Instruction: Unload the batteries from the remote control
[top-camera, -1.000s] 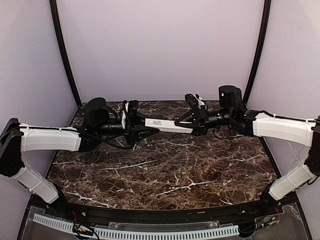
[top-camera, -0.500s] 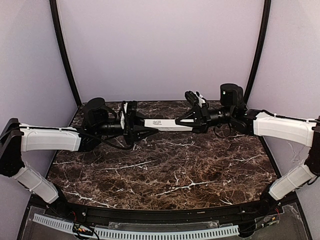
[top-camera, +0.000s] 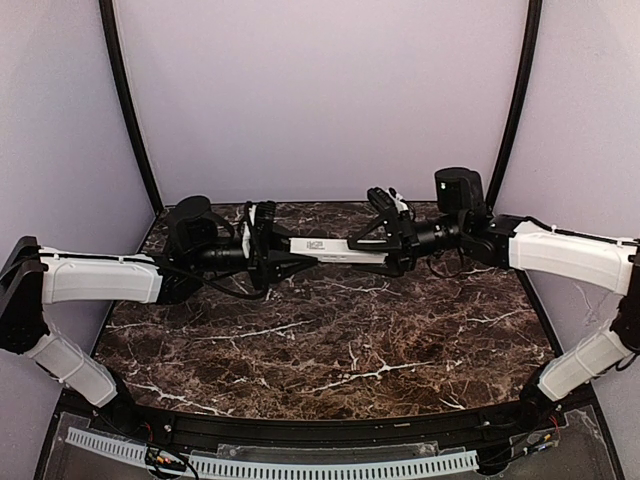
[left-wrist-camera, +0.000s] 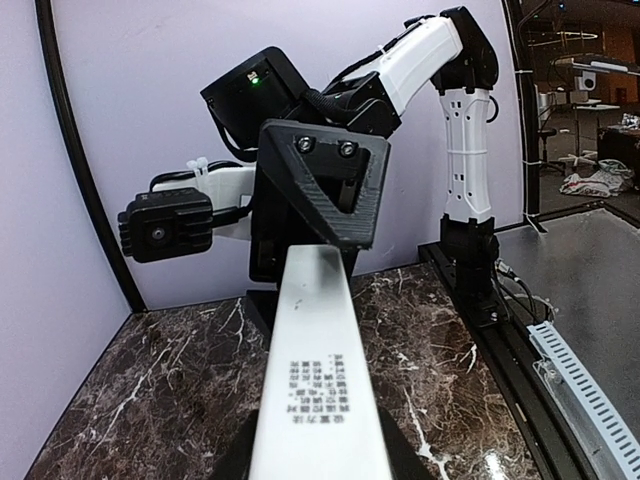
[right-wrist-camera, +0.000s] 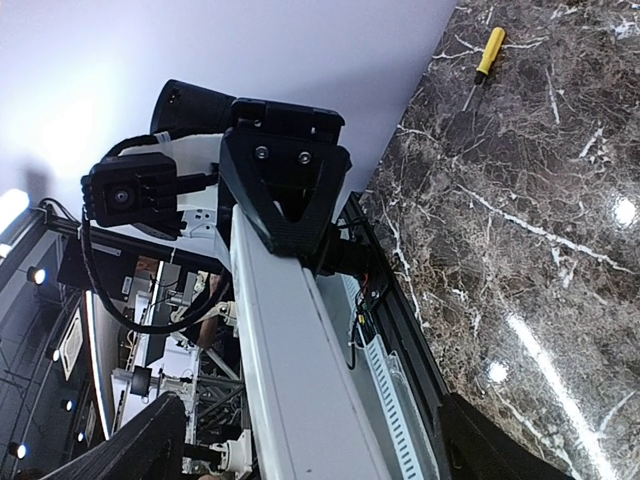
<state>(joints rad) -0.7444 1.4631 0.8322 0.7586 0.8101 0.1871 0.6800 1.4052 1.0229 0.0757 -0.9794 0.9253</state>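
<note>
Over the twelve-o'clock part of the table, well clear of the marble, holds the remote level in the air, long axis running nine to three o'clock. Does it with the left gripper alone: nearly closed, clamped firmly on the nine-o'clock end. Carries a small dark label on the upper face, nearer that clamped end. Brackets the three-o'clock end with the right gripper, spread wide and gripping nothing. Shows as much from the right wrist: two dark fingers at seven and five o'clock of the frame, well apart from the white bar between them, gaps on both sides. Runs, in that same view, from six o'clock up to the left gripper's black triangular finger near eleven, pressed over the far end. Also shows, at one o'clock there, a yellow-handled screwdriver lying on the marble, well apart from the remote. Seen from the left wrist, rises from six o'clock toward centre, printed label facing the lens, far end tucked under a black triangular finger of the right gripper; cannot tell contact from that angle. Reaches in with the left arm from nine o'clock and the right arm from three, both wrists level with the remote.
</note>
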